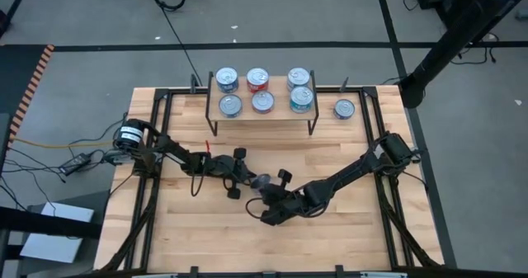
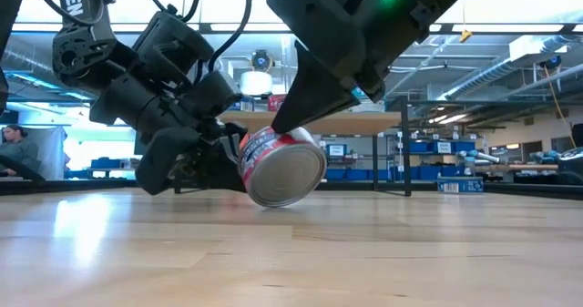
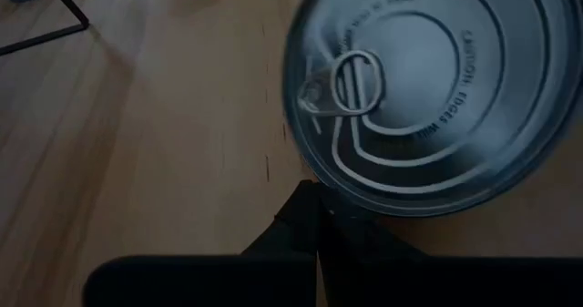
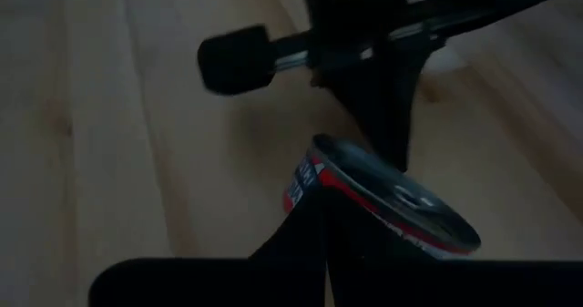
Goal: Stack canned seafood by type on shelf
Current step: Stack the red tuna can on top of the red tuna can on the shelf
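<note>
A red-labelled can [image 2: 282, 168] stands tipped on the wooden table, resting on the lower edge of its base, mid-table in front of the shelf [image 1: 279, 95]. Its pull-tab top [image 3: 428, 88] faces my left gripper [image 3: 316, 202], which is shut at the can's left side. My right gripper [image 4: 323, 220], also shut, comes at the can from the near right. On the shelf stand blue cans [image 1: 227, 80], red cans [image 1: 258, 79] and teal cans [image 1: 299, 78], in three columns. My left gripper touches the rim of the can's top [image 3: 328, 193] with its shut fingertips, slanting down from the table's left. It pinches nothing. My right gripper leans its shut fingertips against the can's red label side [image 4: 305, 184], slanting down from the near right. The can stays tipped between the two, its base edge [image 2: 273, 203] on the table.
One more can [image 1: 343, 108] stands on the table right of the shelf. Black frame rails [image 1: 161, 146] run along the table's left and right sides. Bare wood [image 1: 214, 237] lies toward the near edge.
</note>
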You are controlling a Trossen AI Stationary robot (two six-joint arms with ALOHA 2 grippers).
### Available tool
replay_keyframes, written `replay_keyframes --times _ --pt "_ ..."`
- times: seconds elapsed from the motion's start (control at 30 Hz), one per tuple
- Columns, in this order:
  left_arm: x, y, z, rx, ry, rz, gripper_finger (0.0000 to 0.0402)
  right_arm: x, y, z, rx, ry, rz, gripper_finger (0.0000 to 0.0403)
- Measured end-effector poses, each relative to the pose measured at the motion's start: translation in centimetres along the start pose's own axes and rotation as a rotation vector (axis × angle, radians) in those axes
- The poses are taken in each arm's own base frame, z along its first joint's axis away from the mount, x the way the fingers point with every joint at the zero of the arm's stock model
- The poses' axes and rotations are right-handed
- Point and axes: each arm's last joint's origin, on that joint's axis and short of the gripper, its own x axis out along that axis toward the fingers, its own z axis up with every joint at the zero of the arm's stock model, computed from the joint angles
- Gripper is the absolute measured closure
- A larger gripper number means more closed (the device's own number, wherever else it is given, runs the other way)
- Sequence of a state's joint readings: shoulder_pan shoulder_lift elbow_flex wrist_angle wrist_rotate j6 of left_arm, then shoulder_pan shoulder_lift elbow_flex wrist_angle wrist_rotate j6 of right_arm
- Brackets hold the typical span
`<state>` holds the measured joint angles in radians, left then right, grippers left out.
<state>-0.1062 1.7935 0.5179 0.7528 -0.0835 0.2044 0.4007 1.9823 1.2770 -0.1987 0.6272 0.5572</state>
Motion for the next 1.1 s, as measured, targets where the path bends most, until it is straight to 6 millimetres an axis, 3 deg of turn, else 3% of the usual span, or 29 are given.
replay_keyframes --times 0.9,1.1 --pt "-0.2 0.0 0.1 0.030 0.012 -0.012 0.0400 0.9 -1.1 1.0 0.155 -0.064 -0.061 0.0398" --pt "-0.4 0.3 0.2 0.031 0.032 0.079 0.0400 1.4 -1.7 1.5 0.169 -0.074 -0.072 0.0398"
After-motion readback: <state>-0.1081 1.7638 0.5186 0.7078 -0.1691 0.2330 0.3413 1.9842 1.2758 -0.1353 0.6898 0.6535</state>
